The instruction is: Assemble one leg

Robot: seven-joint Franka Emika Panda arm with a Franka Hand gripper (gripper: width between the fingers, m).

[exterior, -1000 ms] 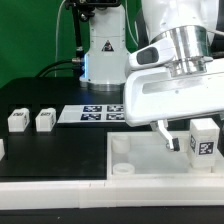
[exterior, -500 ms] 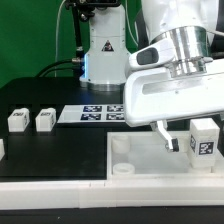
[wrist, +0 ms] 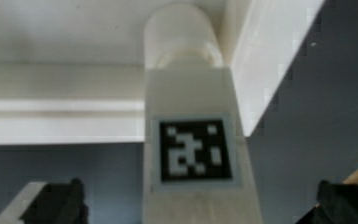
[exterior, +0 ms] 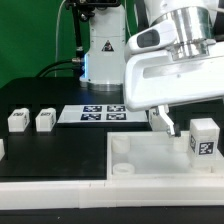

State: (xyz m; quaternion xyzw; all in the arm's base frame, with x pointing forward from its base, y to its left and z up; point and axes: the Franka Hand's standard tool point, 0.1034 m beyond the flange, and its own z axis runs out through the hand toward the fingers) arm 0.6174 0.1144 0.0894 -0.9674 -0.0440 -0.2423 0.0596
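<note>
the exterior view was bright and even, whites nearly washed out at upper right; the wrist view was soft, the leg (wrist: pixel 181 90) blurred.

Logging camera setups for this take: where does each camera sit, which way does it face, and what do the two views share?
Exterior view: off the arm, facing the arm's base across the table and the tray; shows the arm and the gripper.
Wrist view: on the wrist, looking down between the open fingers at the leg.
Shared: apparently the same tagged leg, plus the tray and the gripper.
</note>
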